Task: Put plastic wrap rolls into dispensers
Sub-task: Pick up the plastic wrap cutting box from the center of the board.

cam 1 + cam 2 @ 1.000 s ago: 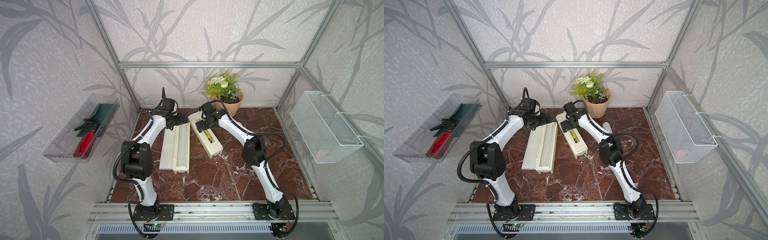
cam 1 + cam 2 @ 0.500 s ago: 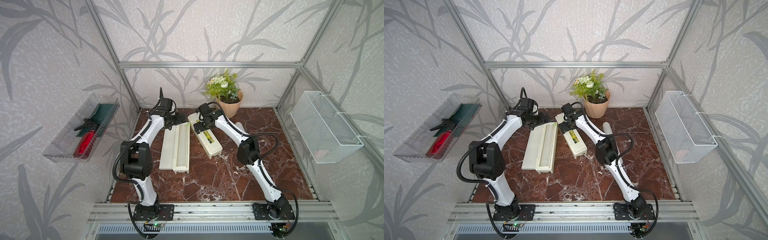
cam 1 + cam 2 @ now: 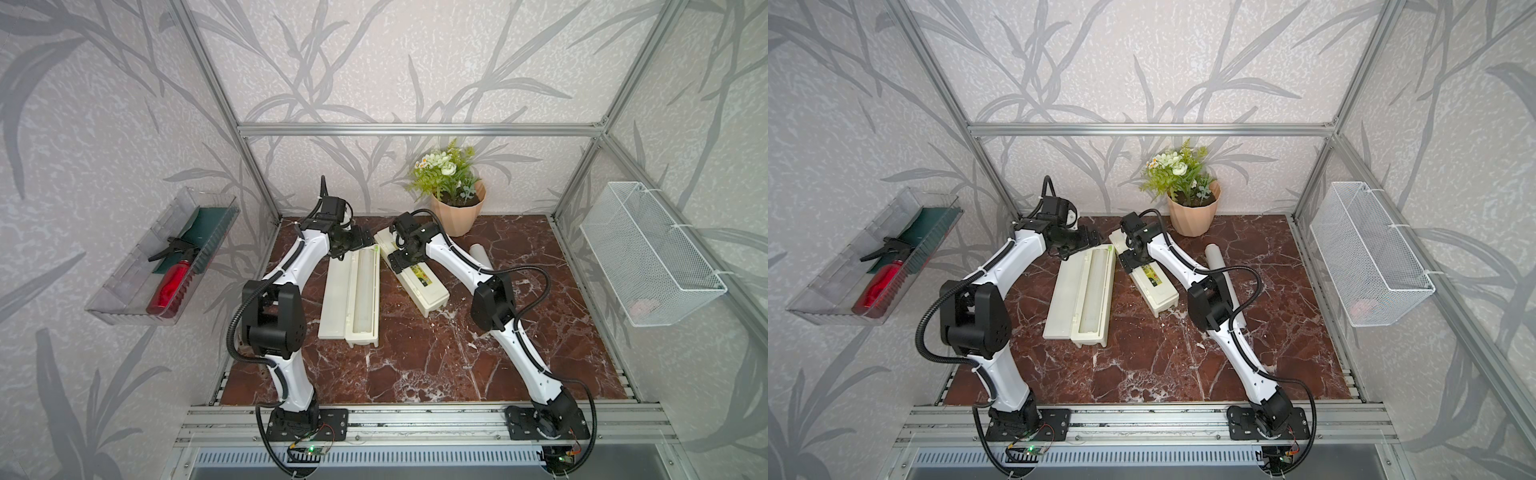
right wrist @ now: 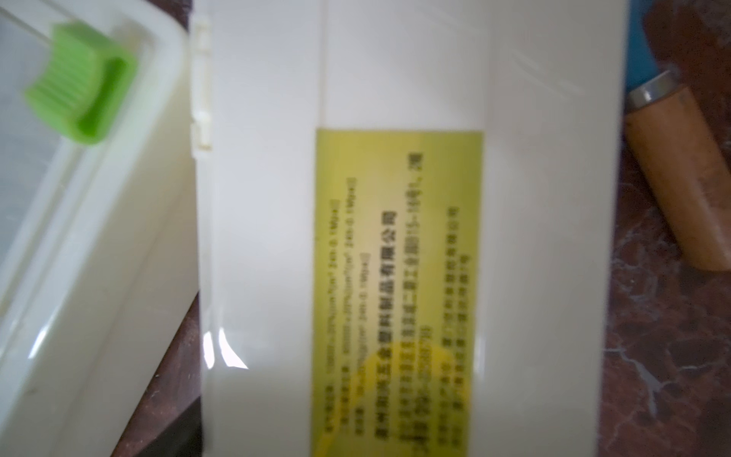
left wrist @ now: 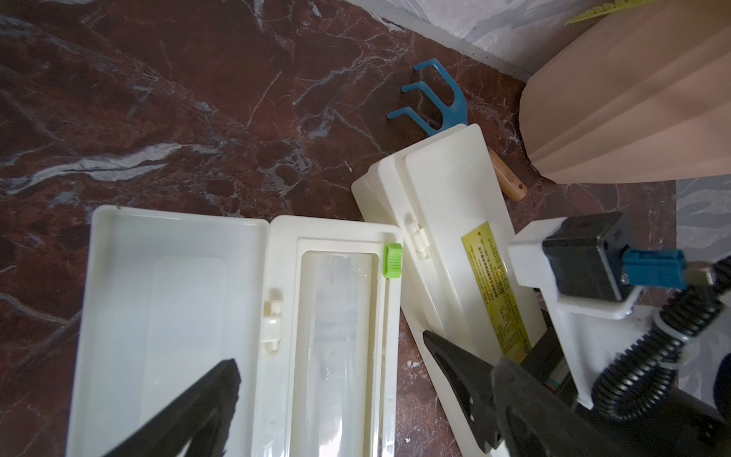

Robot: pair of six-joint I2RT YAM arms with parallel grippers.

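Note:
Two cream-white dispensers lie on the marble table. The open dispenser (image 3: 334,299) (image 3: 1065,299) holds a translucent plastic wrap roll (image 3: 366,286) (image 5: 340,316) in its trough, beside a green slider (image 5: 392,259). My left gripper (image 3: 361,241) (image 5: 328,356) hangs open over that dispenser's far end, holding nothing. The closed dispenser (image 3: 430,289) (image 3: 1160,289) (image 4: 269,237) lies at an angle and carries a yellow label (image 4: 399,277). My right gripper (image 3: 399,259) sits low over its far half. One dark finger shows at the box's side; the other is hidden. A second roll (image 3: 480,255) (image 3: 1217,257) lies behind the right arm.
A potted plant (image 3: 455,208) stands at the back. A blue hand rake (image 5: 431,103) with a wooden handle (image 4: 680,178) lies between the pot and the closed dispenser. A clear wall tray (image 3: 124,282) holds a red bottle. A wire basket (image 3: 648,253) hangs on the right wall.
My right arm has shifted a little to the left, with its gripper lower over the closed dispenser. The left arm and both dispensers have hardly moved.

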